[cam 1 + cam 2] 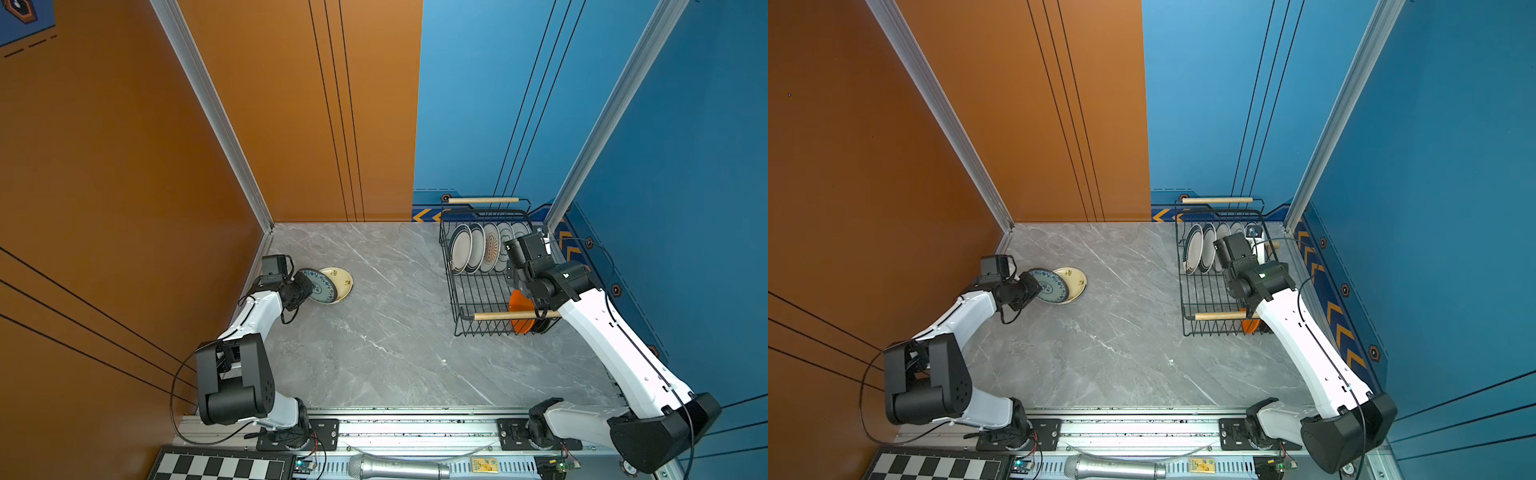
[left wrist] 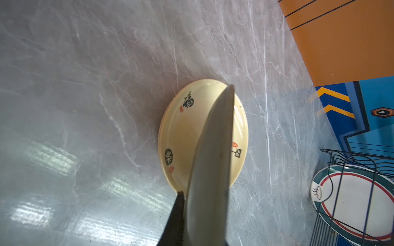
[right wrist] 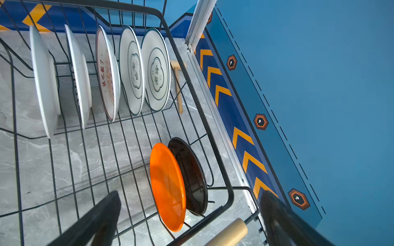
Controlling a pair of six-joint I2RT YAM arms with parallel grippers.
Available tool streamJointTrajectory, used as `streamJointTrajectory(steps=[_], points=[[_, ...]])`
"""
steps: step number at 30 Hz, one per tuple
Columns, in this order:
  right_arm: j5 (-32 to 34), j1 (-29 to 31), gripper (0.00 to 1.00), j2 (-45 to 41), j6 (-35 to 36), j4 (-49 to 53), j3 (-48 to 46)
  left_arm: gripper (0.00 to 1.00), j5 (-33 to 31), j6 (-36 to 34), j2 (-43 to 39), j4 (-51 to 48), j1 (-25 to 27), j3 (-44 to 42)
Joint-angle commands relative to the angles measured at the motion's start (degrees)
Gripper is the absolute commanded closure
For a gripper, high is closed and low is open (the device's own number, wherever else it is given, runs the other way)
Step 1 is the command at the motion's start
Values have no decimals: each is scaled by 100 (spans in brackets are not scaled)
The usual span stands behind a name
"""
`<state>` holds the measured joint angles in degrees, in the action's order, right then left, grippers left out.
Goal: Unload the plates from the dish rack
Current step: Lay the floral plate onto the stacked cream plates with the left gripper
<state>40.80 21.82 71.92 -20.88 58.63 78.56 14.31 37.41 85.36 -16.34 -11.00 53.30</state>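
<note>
We reckon it's a stacking move: left pincer (image 1: 306,286) pinches patterned plate (image 1: 322,286) over cream plate (image 1: 341,277), right pincer (image 3: 190,194) wide above orange plate (image 3: 167,187).

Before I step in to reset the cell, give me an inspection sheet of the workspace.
Surface: grey marble tabletop, one white speck.
Job's things: dish rack holds five white plates, orange plate, black plate, upright; cream plate flat on tabletop; patterned plate tilted over it.
Clutter: wooden piece beside the rack; microphone and chessboard on front ledge.
Grippers: left gripper shut on patterned plate; right gripper open above the rack.
Cables: black cable looping off each arm.
Surroundings: orange wall, blue wall.
</note>
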Motion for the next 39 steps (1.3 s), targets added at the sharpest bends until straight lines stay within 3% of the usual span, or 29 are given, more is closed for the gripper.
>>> streamJointTrajectory(steps=[1,15,19,22,39], points=[[-214,-51,0,-97,119,152,-164,91,-95,-159,226,7,-43,224],[-1463,-183,0,-56,172,-76,-342,82,-99,-214,769,165,-40,279],[-1604,-211,0,-64,172,-89,-362,74,-89,-231,901,170,-28,337],[-1730,-208,0,-56,172,-120,-394,62,-118,-219,989,152,-17,365],[-1907,-239,0,-74,215,-190,-552,48,-404,-427,1508,-475,234,1024]])
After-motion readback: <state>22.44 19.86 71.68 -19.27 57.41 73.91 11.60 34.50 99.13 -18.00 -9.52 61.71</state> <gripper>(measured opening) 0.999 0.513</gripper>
